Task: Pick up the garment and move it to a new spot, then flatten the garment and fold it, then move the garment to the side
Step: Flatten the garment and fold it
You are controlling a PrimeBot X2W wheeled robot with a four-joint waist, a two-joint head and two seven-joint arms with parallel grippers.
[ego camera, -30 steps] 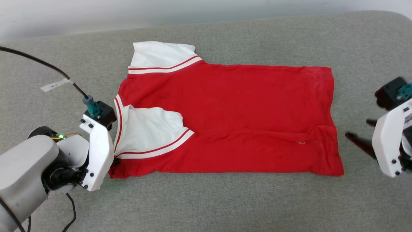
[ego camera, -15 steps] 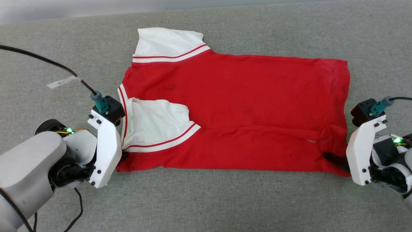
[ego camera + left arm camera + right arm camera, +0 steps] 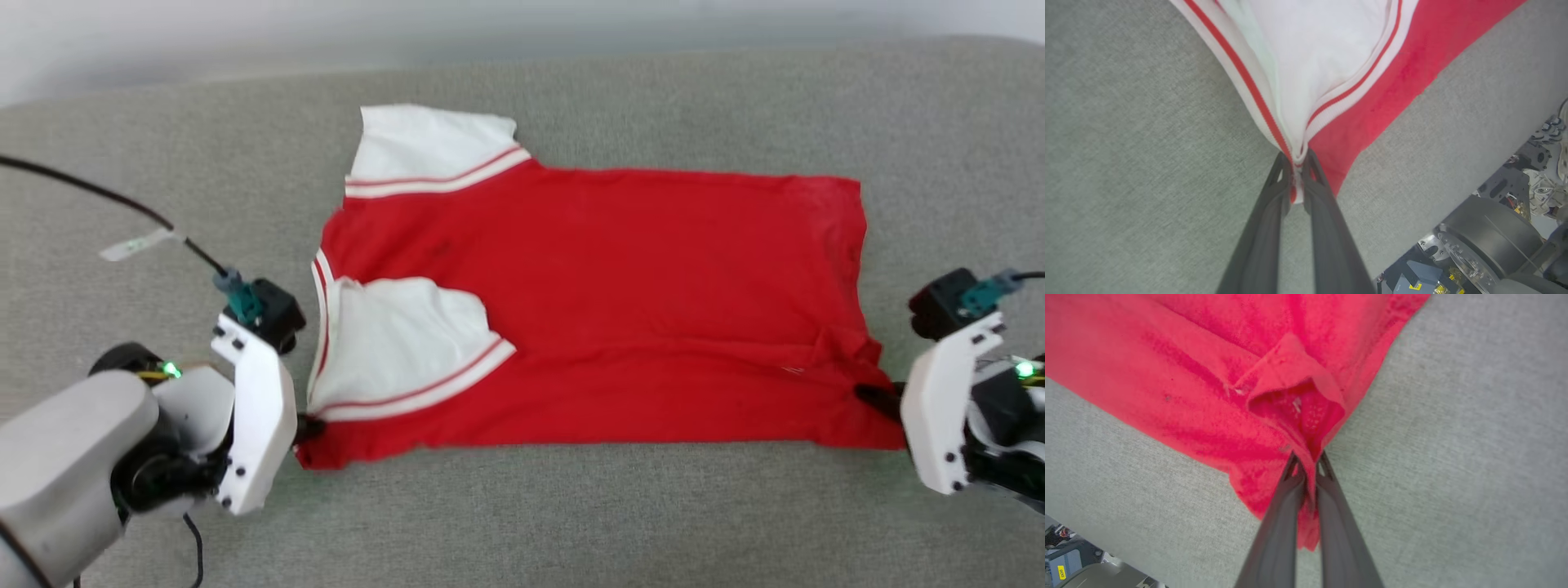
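The garment (image 3: 620, 302), a red jersey with white striped-trim sleeves, lies spread on the grey surface with its near long edge folded inward. One white sleeve (image 3: 400, 343) lies folded over the red body. My left gripper (image 3: 309, 426) is shut on the garment's near-left corner; in the left wrist view the fingers (image 3: 1280, 192) pinch the striped trim and red cloth (image 3: 1372, 94). My right gripper (image 3: 878, 398) is shut on the near-right hem corner; in the right wrist view the red fabric (image 3: 1208, 388) bunches up between its fingers (image 3: 1294, 477).
Grey cloth-covered table (image 3: 522, 514) extends on all sides of the garment. A black cable with a white tag (image 3: 135, 242) runs to my left wrist. The robot's base (image 3: 1486, 241) shows beyond the table edge.
My right gripper came in from the right, reached the garment's near-right corner and shut on it, lifting a small peak of cloth. The left grip is unchanged. The head camera shifted.
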